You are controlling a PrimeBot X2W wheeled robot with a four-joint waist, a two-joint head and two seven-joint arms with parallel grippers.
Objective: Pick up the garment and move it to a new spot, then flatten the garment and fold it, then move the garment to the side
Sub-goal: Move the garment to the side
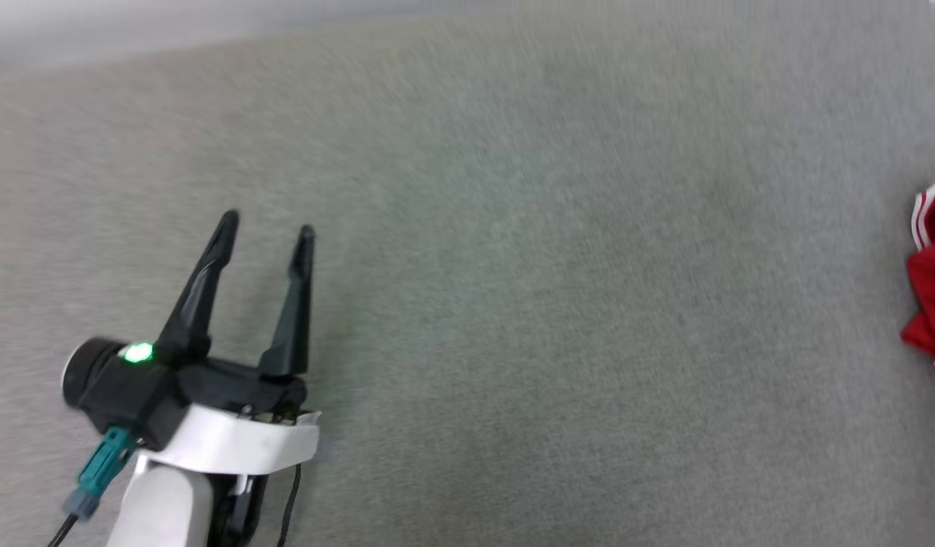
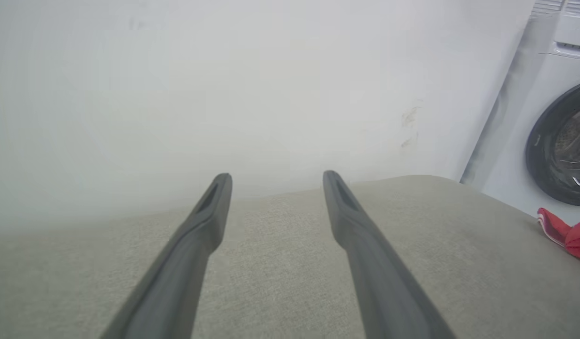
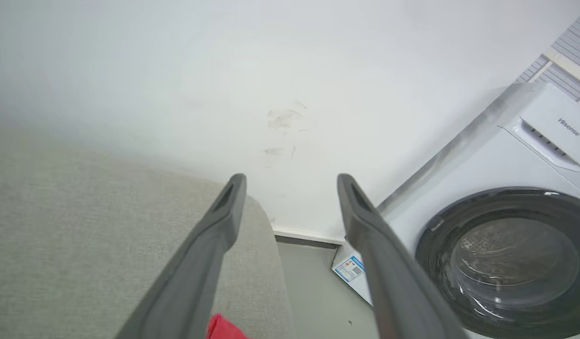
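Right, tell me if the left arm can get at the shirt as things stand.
Probably not without turning: the open left end effector sits far across the grey surface from the shirt. Nothing lies between; the right end effector is nearer.

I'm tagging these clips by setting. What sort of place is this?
Probably a home laundry corner: a front-loading washer stands against a white wall, beside a grey upholstered surface with the red garment on it.

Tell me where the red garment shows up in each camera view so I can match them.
Head view: garment at far right edge, mid-height.
Left wrist view: garment at lower right edge.
Right wrist view: garment at bottom edge, left of centre.
Shared landmark: the grey cushion beneath it; the washing machine in both wrist views.
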